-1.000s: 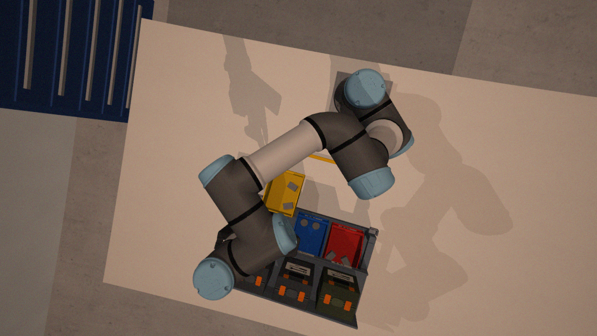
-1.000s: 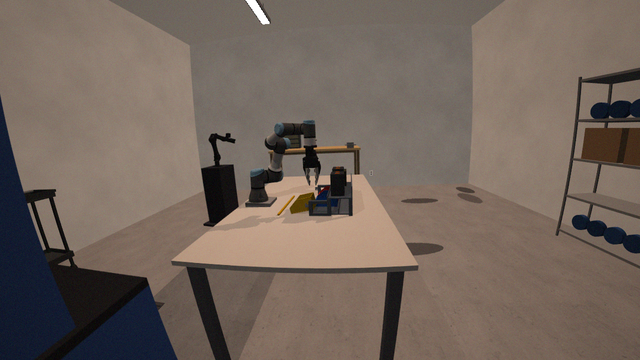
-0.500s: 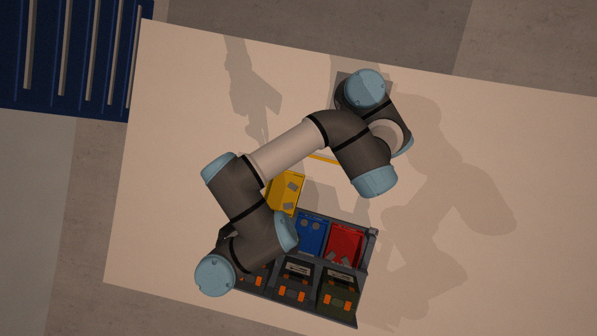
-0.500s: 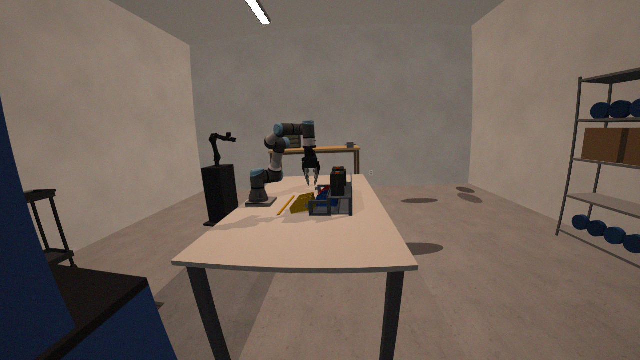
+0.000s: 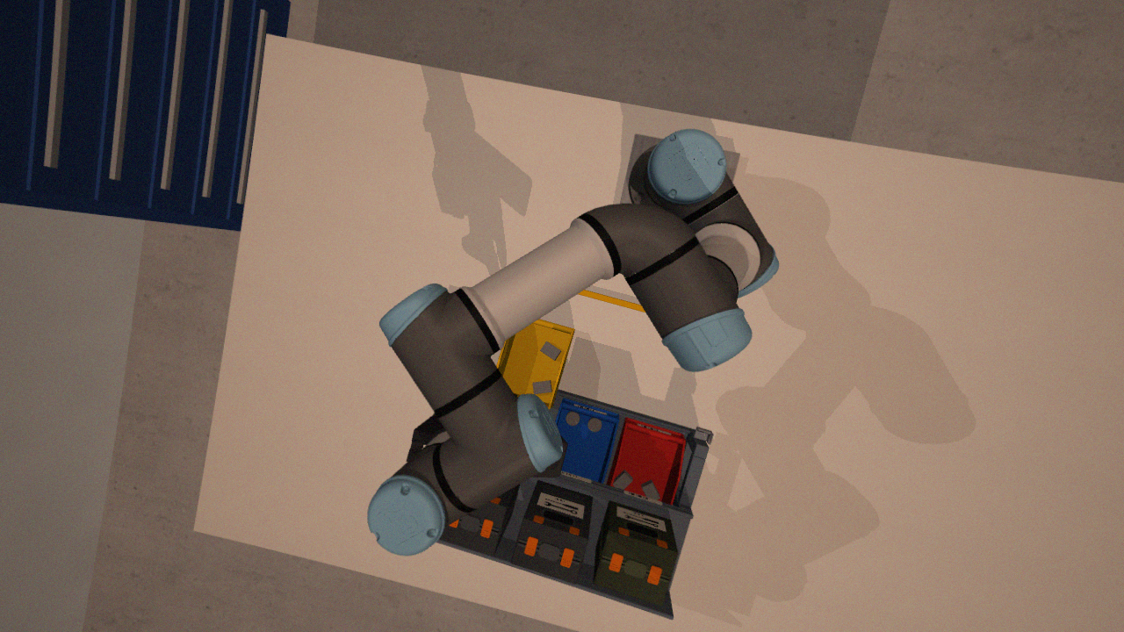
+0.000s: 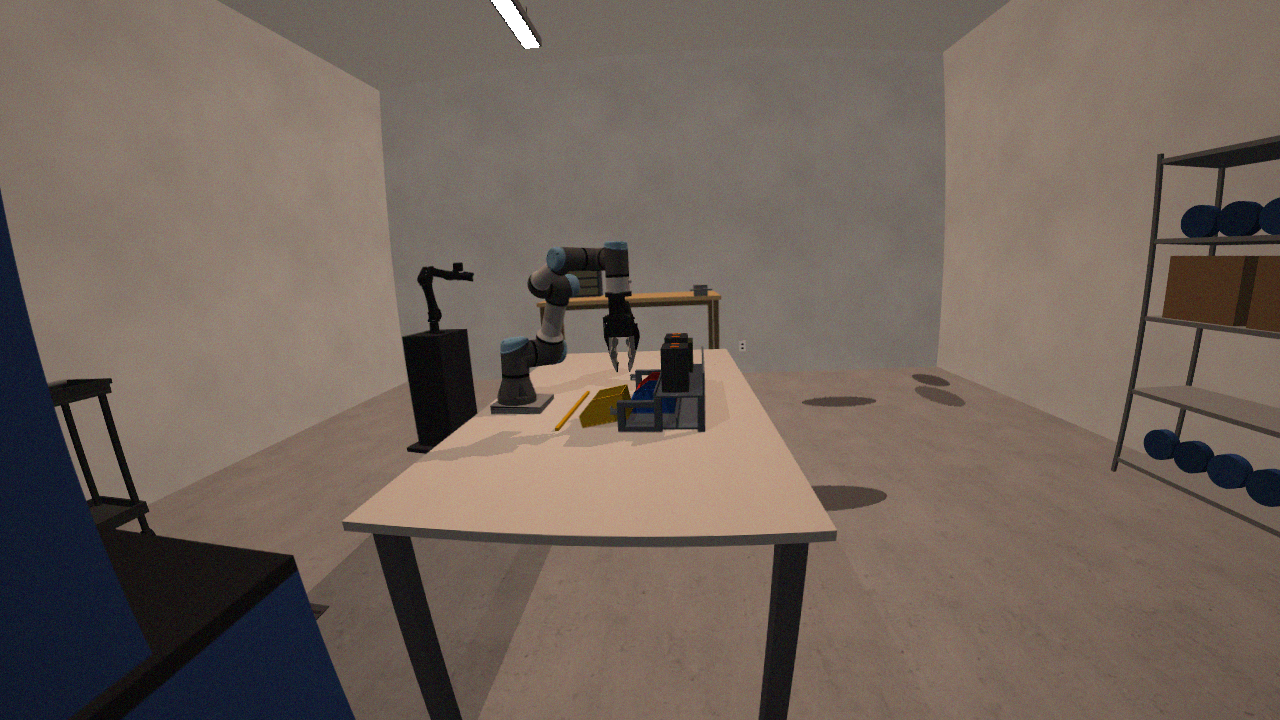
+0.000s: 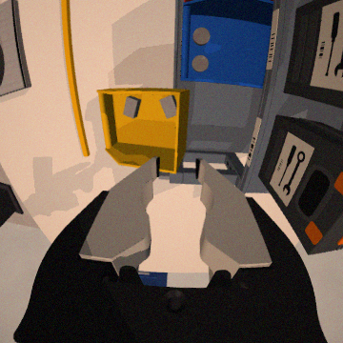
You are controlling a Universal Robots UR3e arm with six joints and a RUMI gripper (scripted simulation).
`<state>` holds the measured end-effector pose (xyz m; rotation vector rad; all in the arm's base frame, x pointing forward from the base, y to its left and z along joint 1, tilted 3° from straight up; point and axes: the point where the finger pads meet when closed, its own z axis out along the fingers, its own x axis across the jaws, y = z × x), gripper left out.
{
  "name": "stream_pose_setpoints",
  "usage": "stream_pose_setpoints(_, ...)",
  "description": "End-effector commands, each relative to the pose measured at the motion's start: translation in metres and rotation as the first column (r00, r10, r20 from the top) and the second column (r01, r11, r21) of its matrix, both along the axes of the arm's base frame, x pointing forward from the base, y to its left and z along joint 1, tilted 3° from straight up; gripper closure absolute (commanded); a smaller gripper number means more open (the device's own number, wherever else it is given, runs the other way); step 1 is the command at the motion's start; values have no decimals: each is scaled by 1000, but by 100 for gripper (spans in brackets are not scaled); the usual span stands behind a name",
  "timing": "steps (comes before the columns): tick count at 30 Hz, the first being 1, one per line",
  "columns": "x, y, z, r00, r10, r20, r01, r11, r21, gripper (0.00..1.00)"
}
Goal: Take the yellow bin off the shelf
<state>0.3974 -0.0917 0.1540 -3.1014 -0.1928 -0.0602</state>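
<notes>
Bin [image 5: 528, 362] [image 6: 605, 405] [image 7: 147, 125] in yellow, two grey parts inside, small shelf labels [image 7: 254, 142] too small to read

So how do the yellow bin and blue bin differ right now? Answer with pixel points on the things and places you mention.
The yellow bin [image 5: 534, 360] [image 6: 603, 408] [image 7: 143, 128] sits mostly outside the shelf [image 5: 696, 471] [image 6: 659, 416] [image 7: 219, 114]; the blue bin [image 5: 585, 451] [image 6: 651, 397] [image 7: 233, 52] is inside it. Yellow bin holds angular parts [image 5: 550, 350] [image 7: 131, 107], blue bin round ones [image 5: 572, 418] [image 7: 201, 36]. Both: open, two grey parts visible.

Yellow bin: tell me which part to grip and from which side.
Likely the yellow bin's wall facing the yellow rod, from above: its thin rim stands exposed, and the open top lets one of the fingers inside.
</notes>
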Motion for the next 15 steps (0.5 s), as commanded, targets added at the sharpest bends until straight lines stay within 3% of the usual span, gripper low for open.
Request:
stream_pose_setpoints(1,0,0,1,1000,0,3,0,1000,-2,80)
stream_pose_setpoints(15,0,0,-9,1000,0,3,0,1000,-2,80)
